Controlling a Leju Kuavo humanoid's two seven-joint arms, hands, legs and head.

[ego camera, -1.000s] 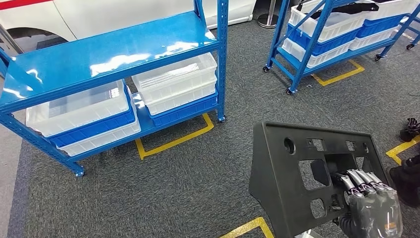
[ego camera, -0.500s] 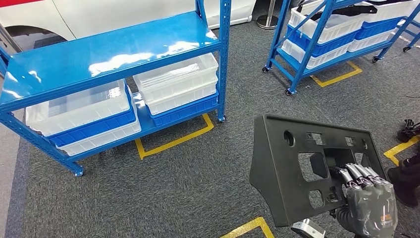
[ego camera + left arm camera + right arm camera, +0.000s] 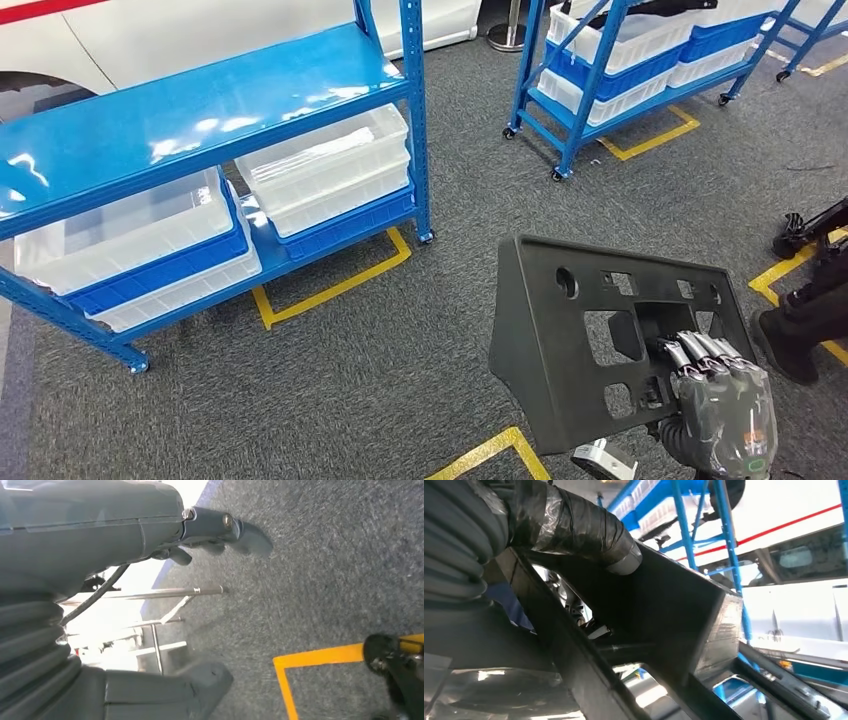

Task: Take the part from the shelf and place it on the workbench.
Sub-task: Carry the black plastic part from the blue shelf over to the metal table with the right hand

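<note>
Right hand (image 3: pixel 722 415) is carrying the black part (image 3: pixel 590 340) at 5 o'clock in the head view, fingers (image 3: pixel 700 352) hooking through a cutout and grasping it. The part is off the blue shelf (image 3: pixel 200 110) at 10 o'clock, hanging over the carpet. Risk: a one-handed hold through one opening, so the wide panel may be swinging or slipping while walking. Left hand (image 3: pixel 125 530) is hanging low, its fingers open. No desk is visible.

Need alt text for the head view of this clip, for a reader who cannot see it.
The robot's right hand holds a large black plastic panel with cut-out openings above grey carpet marked with yellow tape. To the left stands a blue metal shelf rack with white and blue plastic bins on its lower level; a second rack stands farther back.
</note>
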